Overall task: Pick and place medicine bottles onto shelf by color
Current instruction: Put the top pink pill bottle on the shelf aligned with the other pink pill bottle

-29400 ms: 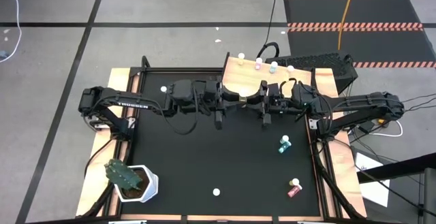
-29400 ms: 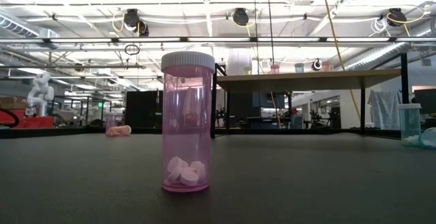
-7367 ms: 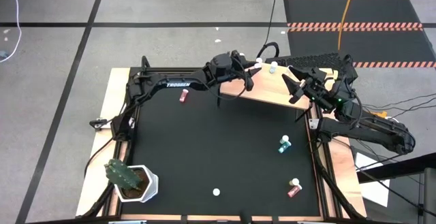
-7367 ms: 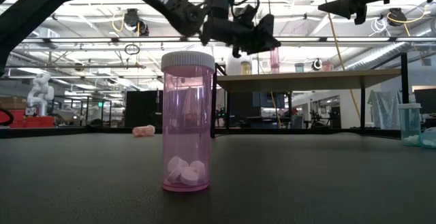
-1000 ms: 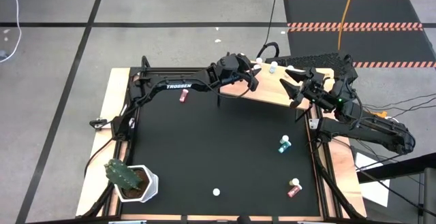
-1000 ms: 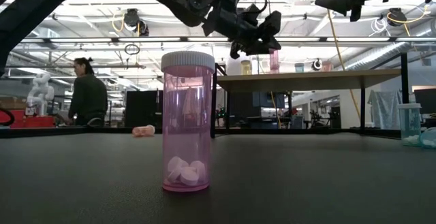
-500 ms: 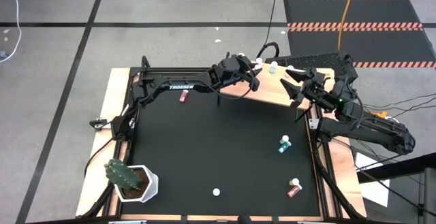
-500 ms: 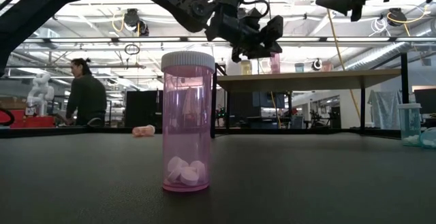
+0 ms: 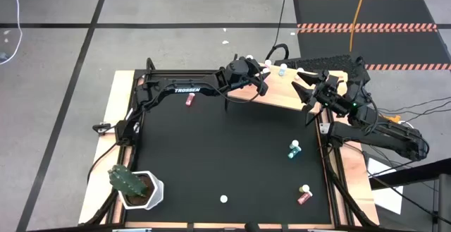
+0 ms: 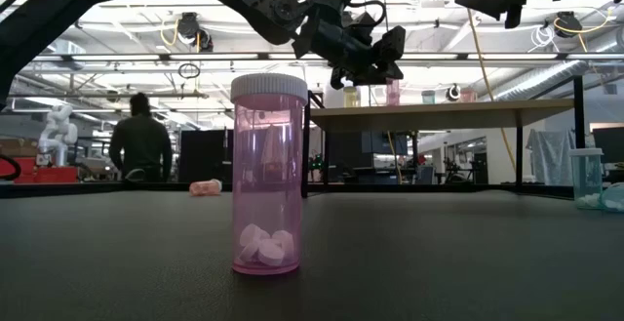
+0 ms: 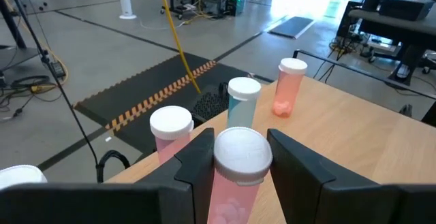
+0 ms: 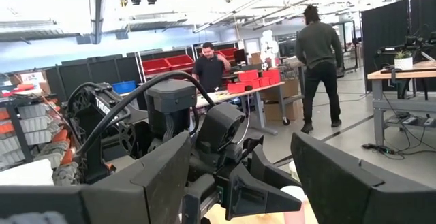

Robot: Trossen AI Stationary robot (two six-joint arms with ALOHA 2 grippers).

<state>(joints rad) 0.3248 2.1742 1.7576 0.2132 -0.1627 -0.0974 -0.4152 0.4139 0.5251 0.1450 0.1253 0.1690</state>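
The wooden shelf (image 9: 282, 96) stands at the table's far edge. My left gripper (image 9: 260, 84) reaches over its left part, shut on a pink medicine bottle with a white cap (image 11: 242, 154). Beyond it on the shelf stand a pink bottle (image 11: 170, 132), a teal one (image 11: 243, 105) and a red one (image 11: 289, 89). My right gripper (image 9: 299, 89) hangs open above the shelf's right part, facing the left gripper, with nothing between its fingers. On the black table are a lying red bottle (image 9: 189, 100), a teal one (image 9: 294, 149), a red one (image 9: 304, 194) and a pink one (image 10: 268, 175). My left gripper pinches the pink bottle's body just under the cap (image 11: 225, 186) between its two fingers, one on each side. The fingers reach in from the table's left, roughly level. The bottle stands upright in the hold; its lower end lies outside the wrist view.
A green cactus in a white pot (image 9: 134, 185) sits at the table's near left corner. A person (image 10: 141, 145) walks in the room behind the table, and one more person shows in the right wrist view.
My left gripper has gone a little toward the table's right edge above the shelf, carrying the pink bottle upright. The person in the room behind has walked on.
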